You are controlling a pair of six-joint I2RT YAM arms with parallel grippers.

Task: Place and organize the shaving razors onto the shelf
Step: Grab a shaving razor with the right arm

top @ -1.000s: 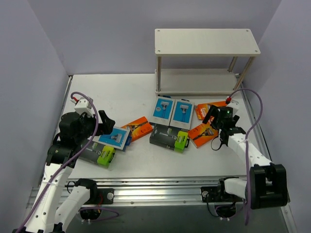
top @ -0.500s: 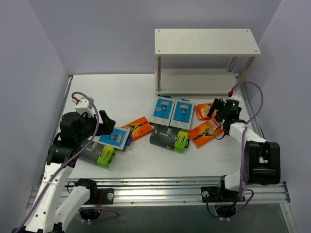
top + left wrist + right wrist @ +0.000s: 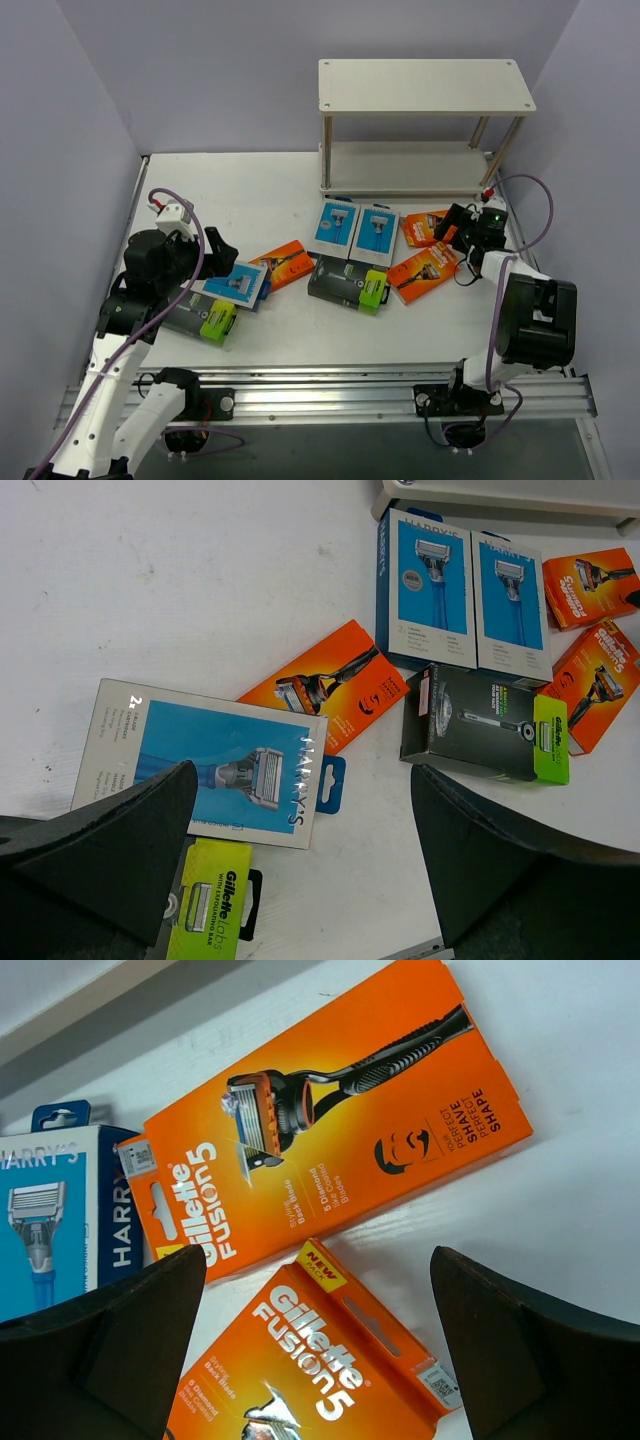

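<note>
Shelf: the shelf point(image 3: 425, 86) stands at the far side of the table point(image 3: 230, 190). No pack is on either board, so I judge the sorting not yet begun.
Shaving razors: all eight shaving razors point(image 3: 377, 231) lie flat and face up on the table, scattered in front of the shelf.
Right gripper: the right gripper point(image 3: 318, 1360) hovers with jaws spread wide and holds nothing. It is over the upper orange pack point(image 3: 330, 1130) and lower orange pack point(image 3: 300, 1340) near the shelf's right end, probably lining up a pick.
Left gripper: the left gripper point(image 3: 300, 880) is also spread and empty, above the near-left blue pack point(image 3: 215, 765), which overlaps a black pack point(image 3: 205, 915).
Orange labels: "Gillette Fusion5", "Perfect Shave Perfect Shape"; the lower pack has a "NEW" tab.
Blue labels: "Harry's"; the near-left pack is marked "2x".
Black label: the lime end reads "Gillette Labs with exfoliating bar".
</note>
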